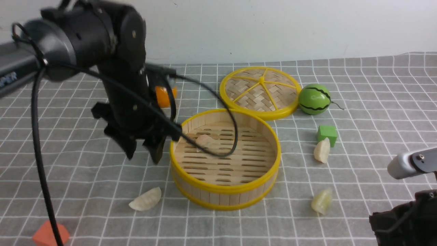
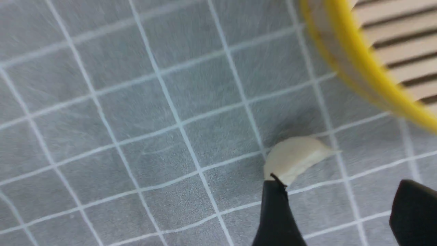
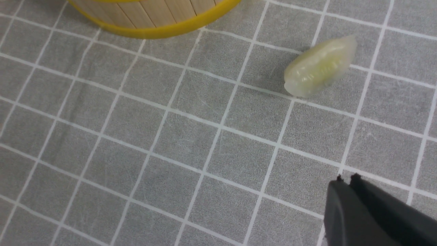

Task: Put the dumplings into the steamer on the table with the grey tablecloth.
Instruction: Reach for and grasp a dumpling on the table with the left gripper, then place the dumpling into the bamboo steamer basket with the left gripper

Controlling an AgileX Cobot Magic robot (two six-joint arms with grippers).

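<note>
The steamer [image 1: 225, 200] stands mid-table on the grey tablecloth [image 1: 375, 102], with one dumpling [image 1: 207, 140] on its slatted floor. Three more dumplings lie on the cloth: one front left [image 1: 146, 200], one next to the green cube [image 1: 322, 150], and one front right [image 1: 322, 201]. My left gripper [image 1: 143, 155] hangs open just left of the steamer's rim [image 2: 362, 65], with nothing between its fingers [image 2: 276, 212]. The front-left dumpling [image 2: 295, 159] lies below it. My right gripper [image 3: 346, 179] is shut and empty, above the cloth near the yellowish dumpling [image 3: 319, 66].
The flat woven lid [image 1: 261, 90] lies behind the steamer, with a toy watermelon [image 1: 314, 99] to its right. A green cube [image 1: 327, 134] sits right of the steamer. An orange block [image 1: 51, 234] lies front left, and another orange thing [image 1: 164, 95] shows behind the left arm.
</note>
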